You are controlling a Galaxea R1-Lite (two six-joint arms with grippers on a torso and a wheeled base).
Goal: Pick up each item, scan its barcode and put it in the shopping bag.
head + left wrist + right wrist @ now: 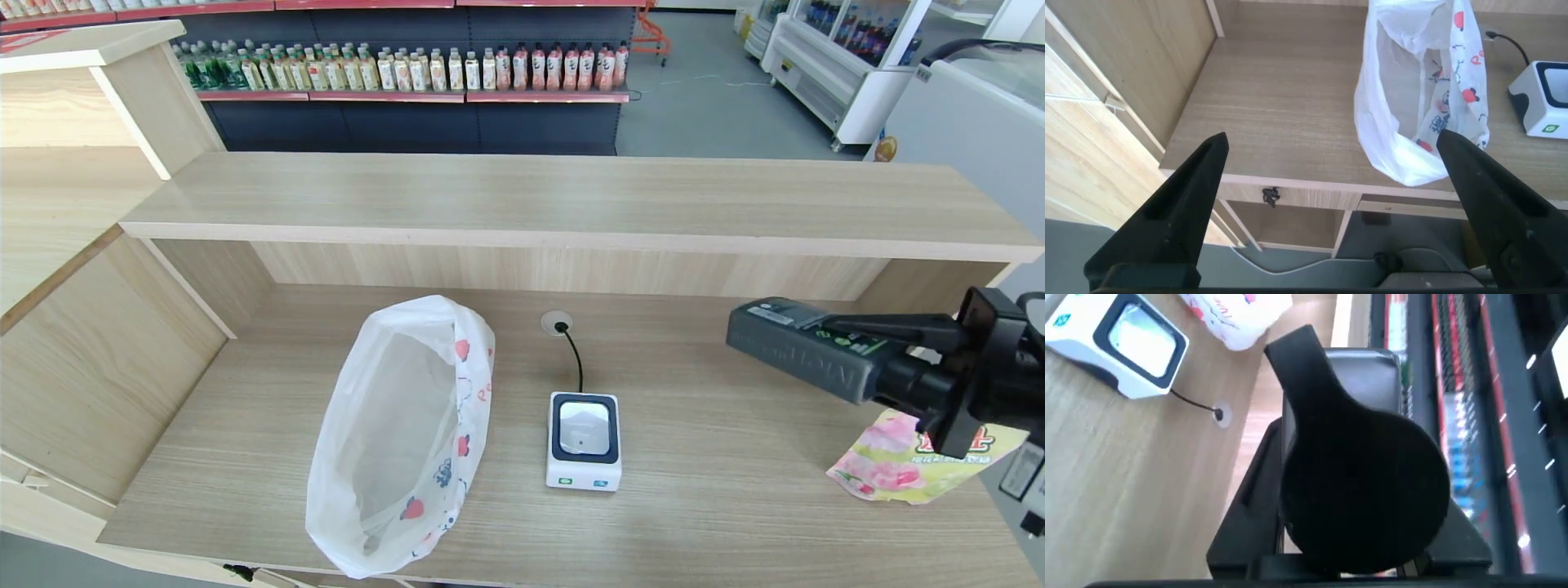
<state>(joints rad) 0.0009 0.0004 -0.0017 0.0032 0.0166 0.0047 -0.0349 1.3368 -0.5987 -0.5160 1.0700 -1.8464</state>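
Head view: the right gripper (857, 355) is clamped on a dark grey, box-shaped pump bottle, one finger over the top and one under. The bottle is held in the air above the right part of the counter (718, 490), well right of the scanner (583, 439). A floral pouch (898, 461) lies flat at the counter's right end, partly hidden under the right arm.

The shopping bag (400, 433) sits left of centre with its mouth gaping. Its lower end is close to the counter's near edge, and the scanner is just beside it, not touching. A cable (574, 351) runs from the scanner back to a grommet (557, 322).

Left wrist view adds the left gripper (1331, 139). Its fingers (1184, 204) are spread wide with nothing held, and it hangs off the counter's near edge, on the bag's left side. This view also gives the front lip and the panel under it.

Right wrist view looks onto the bottle's round black pump head between the fingers, with the scanner (1127, 343) and bag (1237, 314) beyond it.

For room to move, there is bare wood between scanner and pouch, and more left of the bag as far as the side panel (98, 367). A raised ledge (571, 200) closes the back.
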